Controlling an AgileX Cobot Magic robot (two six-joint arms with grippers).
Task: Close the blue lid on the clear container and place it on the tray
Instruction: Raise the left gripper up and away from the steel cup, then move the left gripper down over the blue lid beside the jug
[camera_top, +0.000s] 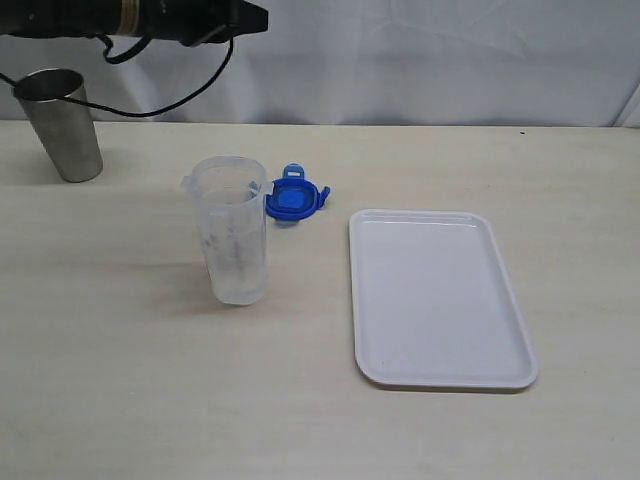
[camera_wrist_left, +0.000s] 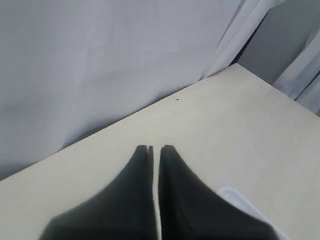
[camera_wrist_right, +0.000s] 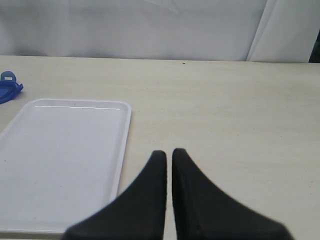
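We see the clear container (camera_top: 235, 245) standing upright on the table (camera_top: 120, 400), left of the middle, its top uncovered. The blue lid (camera_top: 292, 199) lies on the table just beside it, a little nearer the far edge, between the container and the tray (camera_top: 445, 383). The tray lies flat toward the right edge. A steel cup (camera_top: 62, 125) stands near the far left corner. Our left tool (camera_wrist_left: 155, 148) has its jaws drawn almost together, gripping nothing. Our right tool (camera_wrist_right: 168, 152) is closed too, holding nothing.
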